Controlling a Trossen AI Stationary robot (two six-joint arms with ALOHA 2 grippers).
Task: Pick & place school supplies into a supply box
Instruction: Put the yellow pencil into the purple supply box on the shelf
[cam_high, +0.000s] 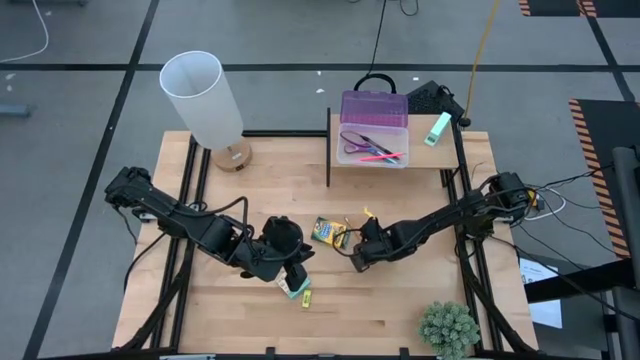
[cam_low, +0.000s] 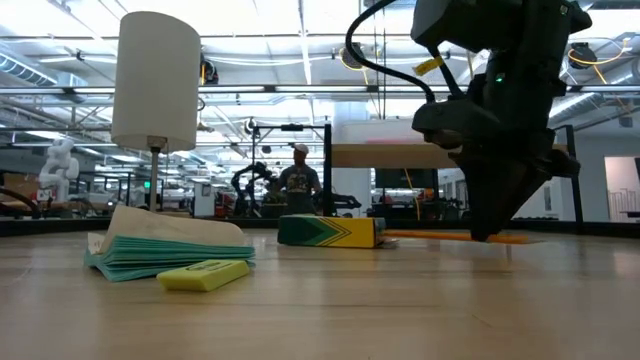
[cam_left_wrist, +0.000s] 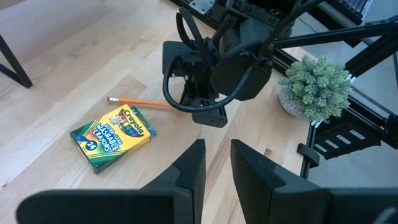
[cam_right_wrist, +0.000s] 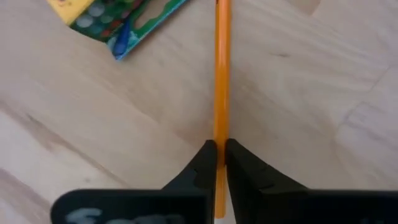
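The orange pencil (cam_right_wrist: 221, 74) lies on the table beside the green-yellow crayon box (cam_high: 328, 232), and my right gripper (cam_right_wrist: 219, 163) is shut on it near the table's middle. My left gripper (cam_left_wrist: 217, 167) hovers open near the table's front with nothing between its fingers. Just in front of it lie the teal stack of paper (cam_high: 293, 288) and the tiny yellow piece (cam_high: 306, 298). At the far side, just right of the middle, the supply box (cam_high: 373, 135) stands with its purple lid up. Purple-handled scissors (cam_high: 358, 141) and a pink pen (cam_high: 380, 157) lie inside it. My right gripper pinches the pencil's shaft (cam_right_wrist: 221, 134) between its two fingertips. The fingers come from above, pointing down, one on each side of the shaft. The pencil stays level at the table top (cam_low: 505, 238); I cannot tell whether it is lifted clear.
A tall white lamp (cam_high: 205, 95) stands at the far left. A small green potted plant (cam_high: 448, 328) sits at the near right corner. A mint green object (cam_high: 437, 128) lies right of the supply box. Bare wood stretches along the table's near left.
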